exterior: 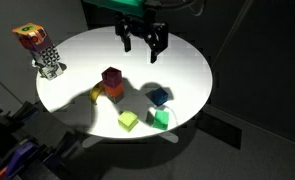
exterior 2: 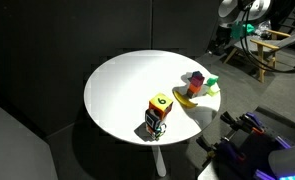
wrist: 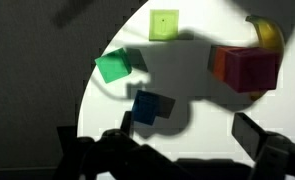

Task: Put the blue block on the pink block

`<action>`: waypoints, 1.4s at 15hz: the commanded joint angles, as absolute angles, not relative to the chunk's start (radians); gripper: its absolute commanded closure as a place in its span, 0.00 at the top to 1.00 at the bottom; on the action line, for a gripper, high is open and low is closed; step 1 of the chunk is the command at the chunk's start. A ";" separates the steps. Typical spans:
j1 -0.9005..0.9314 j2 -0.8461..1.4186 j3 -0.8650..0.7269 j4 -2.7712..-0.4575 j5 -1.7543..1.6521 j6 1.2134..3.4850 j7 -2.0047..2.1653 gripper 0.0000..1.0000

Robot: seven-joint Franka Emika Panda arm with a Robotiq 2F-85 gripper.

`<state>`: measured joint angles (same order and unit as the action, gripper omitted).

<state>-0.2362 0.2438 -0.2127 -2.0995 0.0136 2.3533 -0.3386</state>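
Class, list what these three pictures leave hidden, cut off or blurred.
- Blue block: unseen in the second exterior view where the pink block probably hides it.
- Yellow object: wrist view, partly hidden by the pink block.
- Gripper: wrist view, fingers dark, blurred, cut by the bottom edge.
- Patterned object: wrist view, out of frame.

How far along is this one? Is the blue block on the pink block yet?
Nothing looks done: the small bright blue cube lies on the round white table, apart from the dark pink cube. In hand: the open, empty end effector hangs above the table. Left: grasp, lift, stack.
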 commanded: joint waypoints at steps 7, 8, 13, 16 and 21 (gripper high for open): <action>-0.290 0.399 -0.178 -2.032 0.046 2.460 -0.359 1.00; -0.300 0.413 -0.170 -2.023 0.054 2.470 -0.366 1.00; -0.351 0.505 -0.123 -1.925 0.104 2.422 -0.375 1.00; -0.363 0.557 -0.112 -1.848 0.105 2.375 -0.363 1.00; -0.362 0.645 -0.107 -1.732 0.089 2.347 -0.352 1.00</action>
